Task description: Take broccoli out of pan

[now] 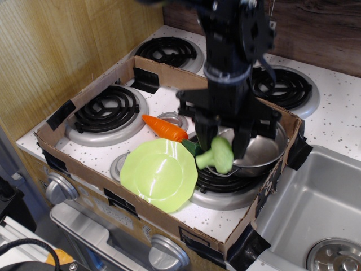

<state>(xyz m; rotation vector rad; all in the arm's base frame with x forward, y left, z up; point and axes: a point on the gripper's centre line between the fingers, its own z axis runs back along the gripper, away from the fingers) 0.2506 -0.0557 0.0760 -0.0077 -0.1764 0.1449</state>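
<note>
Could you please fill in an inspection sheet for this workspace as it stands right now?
Surface: white speckled toy stovetop with coil burners, inside a taped cardboard frame.
Job's things: broccoli held over the near-left rim of the pan; nothing visible inside the pan.
Clutter: green plate and carrot, left of the pan.
Grippers: gripper shut on the broccoli.
Cables: black cable on the arm above.
Surroundings: wood panel left, sink right, oven knobs in front.
</note>
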